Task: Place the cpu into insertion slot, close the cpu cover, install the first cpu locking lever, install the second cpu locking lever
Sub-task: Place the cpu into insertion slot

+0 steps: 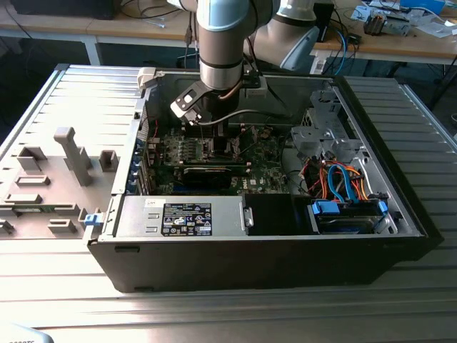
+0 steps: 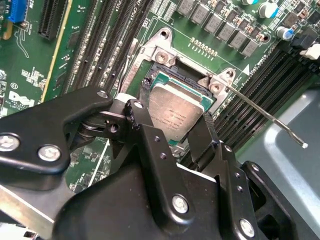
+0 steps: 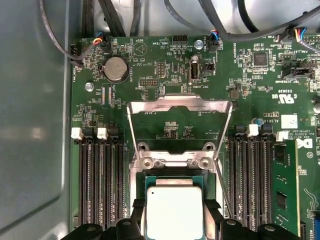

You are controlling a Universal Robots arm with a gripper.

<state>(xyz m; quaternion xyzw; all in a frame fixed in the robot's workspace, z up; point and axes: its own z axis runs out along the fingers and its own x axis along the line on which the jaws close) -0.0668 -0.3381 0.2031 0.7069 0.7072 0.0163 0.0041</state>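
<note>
Open cpu cover [image 3: 180, 103] beside insertion slot [image 3: 172, 179]; memory slots [image 3: 100, 185] either side

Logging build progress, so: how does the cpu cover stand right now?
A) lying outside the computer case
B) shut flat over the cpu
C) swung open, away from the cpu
C: in the first wrist view the cpu cover stands swung back, its window well off the cpu, whose metal top lies bare.

The cpu [image 3: 174, 212] is held just above the slot [image 3: 171, 163]; the cover [image 3: 180, 106] stands open beyond the slot's hinge edge; memory sockets [image 3: 100, 180] flank the slot.
</note>
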